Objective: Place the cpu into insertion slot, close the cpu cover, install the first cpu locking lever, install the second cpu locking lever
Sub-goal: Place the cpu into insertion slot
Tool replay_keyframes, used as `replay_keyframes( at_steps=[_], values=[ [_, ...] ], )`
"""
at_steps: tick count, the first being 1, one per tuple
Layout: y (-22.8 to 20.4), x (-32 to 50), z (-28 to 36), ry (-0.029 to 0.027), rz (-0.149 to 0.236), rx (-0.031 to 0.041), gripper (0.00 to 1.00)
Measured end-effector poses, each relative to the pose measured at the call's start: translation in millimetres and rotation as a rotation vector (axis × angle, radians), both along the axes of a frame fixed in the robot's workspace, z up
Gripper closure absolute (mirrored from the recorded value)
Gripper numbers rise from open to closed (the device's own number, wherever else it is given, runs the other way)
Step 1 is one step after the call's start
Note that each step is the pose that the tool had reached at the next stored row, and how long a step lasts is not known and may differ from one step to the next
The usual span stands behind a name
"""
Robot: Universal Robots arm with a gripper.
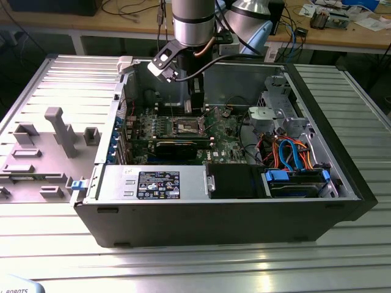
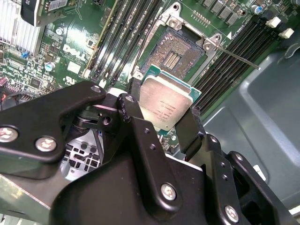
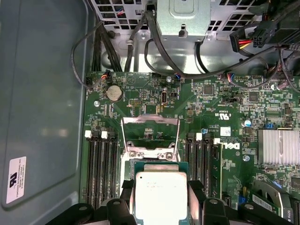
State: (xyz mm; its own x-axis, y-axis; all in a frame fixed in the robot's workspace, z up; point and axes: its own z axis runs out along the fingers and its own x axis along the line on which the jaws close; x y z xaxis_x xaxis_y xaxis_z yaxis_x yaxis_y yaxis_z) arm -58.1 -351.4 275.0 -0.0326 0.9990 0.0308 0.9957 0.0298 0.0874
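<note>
Progress sits inside the first of the four steps. The gripper (image 2: 161, 119) is clamped on the cpu (image 2: 166, 101), with its black fingers (image 2: 187, 129) pressing opposite edges of the chip, so the dull silver top faces the cameras in both wrist views. The cpu hangs above the insertion slot (image 2: 179, 50) and is not in it. In the second wrist view the slot's dark pin field lies bare beyond the chip's far edge, with air between the two. The chip looks roughly level with the board (a slight tilt cannot be ruled out from these angles). In the first wrist view the cover (image 3: 150, 121) stands swung up on the far side of the slot, with green board showing through its window, so the slot is open to take the chip. A thin lever (image 2: 234, 56) juts free past the slot's corner and is not hooked down; whether the other lever is free as well I cannot tell. Long memory slots (image 2: 124, 37) flank the socket on both sides. In the exterior view the arm reaches straight down into the open case (image 1: 214, 223), which lies on its side on the ribbed table (image 1: 183, 268), and the gripper hangs low over the board. By my reading nothing is finished yet: seating the cpu is under way, while closing the cover and fastening both levers are left.
</note>
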Motion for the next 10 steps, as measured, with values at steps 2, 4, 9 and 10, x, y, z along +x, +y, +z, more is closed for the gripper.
replay_keyframes(
  at_steps=[2, 4, 9, 10],
  values=[
    [0.0, 0.0, -1.9, 0.0000, -0.002, -0.0002, 0.46],
    [0.0, 0.0, -3.8, 0.0000, -0.003, -0.0005, 0.46],
    [0.0, 0.0, -4.4, 0.0000, -0.003, -0.0006, 0.46],
    [0.0, 0.0, -4.4, 0.0000, -0.003, -0.0006, 0.46]
  ],
)
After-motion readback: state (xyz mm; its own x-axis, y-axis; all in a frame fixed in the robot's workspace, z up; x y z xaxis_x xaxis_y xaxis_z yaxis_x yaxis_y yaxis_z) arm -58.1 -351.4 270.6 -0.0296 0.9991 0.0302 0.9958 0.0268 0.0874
